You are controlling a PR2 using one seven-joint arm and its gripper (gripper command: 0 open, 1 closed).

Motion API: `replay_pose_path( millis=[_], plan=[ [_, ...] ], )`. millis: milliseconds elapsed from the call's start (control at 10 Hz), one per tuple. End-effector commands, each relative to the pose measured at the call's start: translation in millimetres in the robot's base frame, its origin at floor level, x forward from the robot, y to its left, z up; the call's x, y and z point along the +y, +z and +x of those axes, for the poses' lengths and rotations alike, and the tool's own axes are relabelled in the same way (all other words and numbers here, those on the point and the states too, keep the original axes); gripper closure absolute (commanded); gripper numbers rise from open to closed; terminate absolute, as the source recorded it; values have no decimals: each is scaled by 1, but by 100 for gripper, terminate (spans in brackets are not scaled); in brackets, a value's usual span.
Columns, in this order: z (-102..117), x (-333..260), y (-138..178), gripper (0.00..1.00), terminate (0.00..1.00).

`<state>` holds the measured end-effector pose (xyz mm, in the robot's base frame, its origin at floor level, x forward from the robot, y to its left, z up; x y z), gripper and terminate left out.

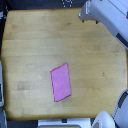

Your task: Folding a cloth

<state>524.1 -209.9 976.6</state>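
Observation:
The cloth is a bright pink rectangle lying flat on the wooden table, a little below the middle, with its long side tilted slightly. My arm comes in at the top corner on the exterior view's right. Its grey-white end, the gripper, hovers over the table's far edge, well away from the cloth. The fingers are too blurred to make out, and nothing shows in them.
White and grey robot body parts stand at the lower corner on the exterior view's right and along the bottom edge. A grey-white object sits at the edge on the exterior view's left.

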Motion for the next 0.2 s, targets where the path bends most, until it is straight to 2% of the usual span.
replay_pose_path(
  millis=[0,100],
  plan=[
    [-13,-92,0,0,0],
    [-12,-112,-2,0,100]
  ],
)
